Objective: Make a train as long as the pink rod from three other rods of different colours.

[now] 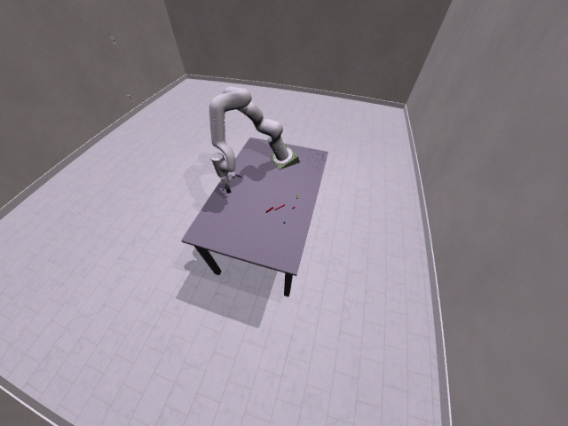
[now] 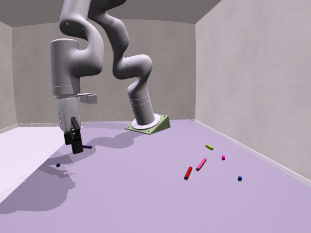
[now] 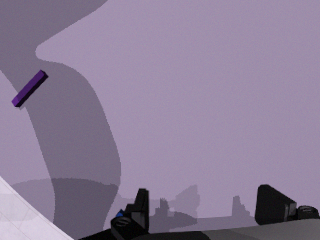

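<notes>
My gripper [image 1: 225, 188] [image 2: 72, 144] [image 3: 204, 205] is open and empty above the table's left side. A blue rod [image 2: 58, 164] [image 3: 120, 214] lies near the left edge, partly hidden by a finger in the wrist view. A purple rod [image 1: 238, 176] [image 2: 87, 146] [image 3: 30, 89] lies farther back, partly behind the gripper in the exterior view. On the right, a red rod [image 1: 269, 209] [image 2: 188, 173] and the pink rod [image 1: 279, 208] [image 2: 201, 164] lie near each other, apart. A magenta rod [image 1: 294, 208] [image 2: 223, 157], a lime rod [image 1: 296, 195] [image 2: 209, 147] and another blue rod [image 1: 284, 222] [image 2: 239, 178] lie separately.
The arm's green base [image 1: 293, 161] [image 2: 160, 126] stands at the back of the purple-grey table [image 1: 238, 238] [image 2: 150, 205]. The table's left edge is close to the gripper and the left blue rod. The arm's shadow crosses the table around the purple rod.
</notes>
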Motion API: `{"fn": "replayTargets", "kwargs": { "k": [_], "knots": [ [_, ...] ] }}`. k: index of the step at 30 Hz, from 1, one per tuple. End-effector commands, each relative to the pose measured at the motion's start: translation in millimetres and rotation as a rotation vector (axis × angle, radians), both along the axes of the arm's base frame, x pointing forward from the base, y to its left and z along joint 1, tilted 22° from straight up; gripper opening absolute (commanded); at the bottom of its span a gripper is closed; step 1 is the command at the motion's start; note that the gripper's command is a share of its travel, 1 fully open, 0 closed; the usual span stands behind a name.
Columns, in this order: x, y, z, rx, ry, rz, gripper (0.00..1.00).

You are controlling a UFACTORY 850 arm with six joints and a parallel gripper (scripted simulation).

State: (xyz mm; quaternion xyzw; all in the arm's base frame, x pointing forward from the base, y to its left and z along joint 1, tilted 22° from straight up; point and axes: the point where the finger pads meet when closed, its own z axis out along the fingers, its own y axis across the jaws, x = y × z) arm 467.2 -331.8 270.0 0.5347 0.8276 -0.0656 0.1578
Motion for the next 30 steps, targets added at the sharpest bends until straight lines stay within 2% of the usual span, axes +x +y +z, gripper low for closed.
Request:
{"fn": "replayTargets", "kwargs": {
  "k": [1, 3, 4, 18, 20, 21, 30],
  "knots": [
    [15, 19, -7, -0.014, 0.048, 0.159, 1.0],
    [15, 19, -7, -0.014, 0.048, 0.159, 1.0],
    [23, 33, -11, -0.03, 0.081, 0.262, 1.0],
    [58, 99, -34, -0.107, 0.229, 0.75, 1.0],
    [58, 99, -34, -0.107, 0.229, 0.75, 1.0],
    [64, 114, -39, -0.125, 0.261, 0.856, 1.0],
    [80, 158, -53, -0.178, 0.35, 1.161, 1.0]
  ]
}}
